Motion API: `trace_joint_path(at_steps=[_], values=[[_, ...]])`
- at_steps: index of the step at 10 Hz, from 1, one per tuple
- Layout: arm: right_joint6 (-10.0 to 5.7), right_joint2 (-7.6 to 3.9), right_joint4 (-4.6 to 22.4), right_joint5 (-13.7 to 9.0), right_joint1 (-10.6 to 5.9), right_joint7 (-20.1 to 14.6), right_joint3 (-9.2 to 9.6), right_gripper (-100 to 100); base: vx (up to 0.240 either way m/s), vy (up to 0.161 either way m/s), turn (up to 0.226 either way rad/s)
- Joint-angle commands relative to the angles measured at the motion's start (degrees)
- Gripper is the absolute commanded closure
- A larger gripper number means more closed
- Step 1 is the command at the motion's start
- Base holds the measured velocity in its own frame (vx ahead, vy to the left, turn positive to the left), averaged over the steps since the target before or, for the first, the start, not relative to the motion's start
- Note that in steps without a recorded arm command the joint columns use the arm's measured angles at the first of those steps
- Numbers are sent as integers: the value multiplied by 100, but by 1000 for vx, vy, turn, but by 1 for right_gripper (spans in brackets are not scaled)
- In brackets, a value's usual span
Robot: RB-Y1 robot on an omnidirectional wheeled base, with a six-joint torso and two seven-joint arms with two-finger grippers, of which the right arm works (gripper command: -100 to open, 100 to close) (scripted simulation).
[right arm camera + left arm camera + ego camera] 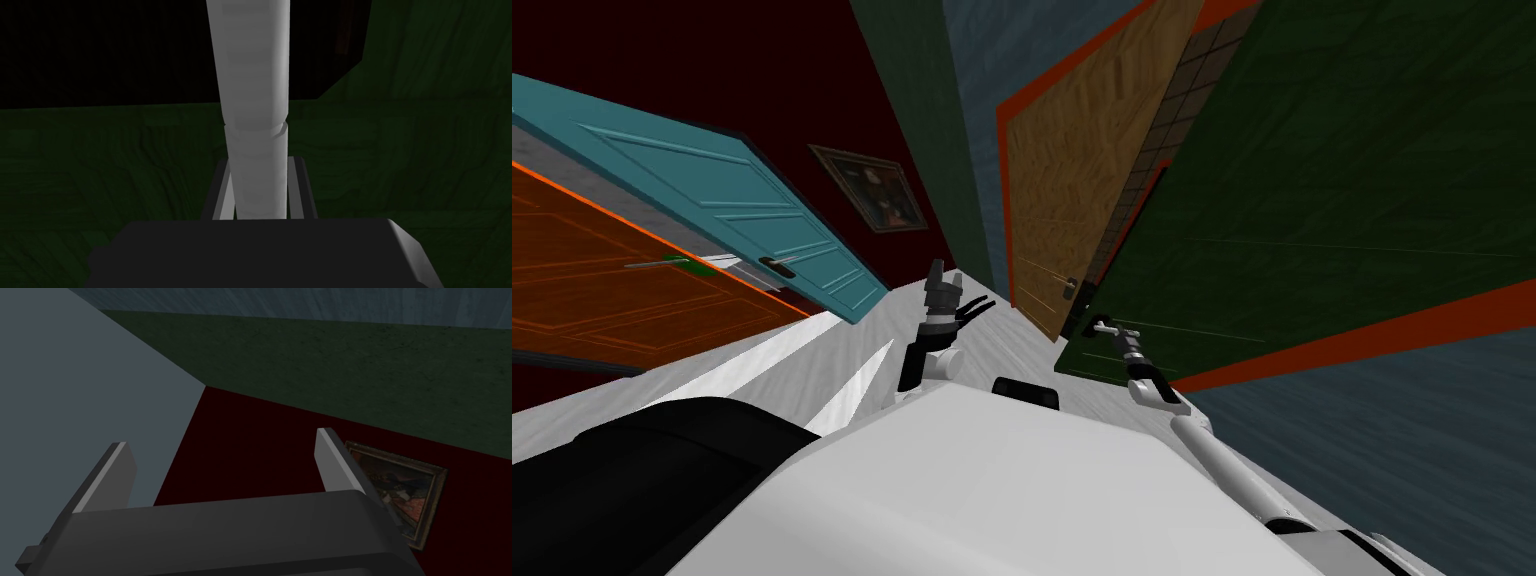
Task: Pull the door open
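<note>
Your right gripper (260, 161) squeezed the long, round, light grey handle (255, 75) of the big dark green door (400, 175), and your left gripper (221, 438) was wide open, holding nothing

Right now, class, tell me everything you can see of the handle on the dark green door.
The handle is a smooth, pale grey round bar with a ringed joint partway along. It runs straight out from the right pincer, whose two fingers press its sides, shut on it. Behind it are the dark green door and a black area. In the head view it shows as a small pale bar near the door's edge.
</note>
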Motion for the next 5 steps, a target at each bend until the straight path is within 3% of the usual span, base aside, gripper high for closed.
trace_joint_path(at_steps=[1, 5], values=[[-165, -143, -108, -53, 97, -80, 178, 100, -233, -100, 190], [-485, -486, -322, -180, 316, -235, 522, 100, -187, -90, 129]])
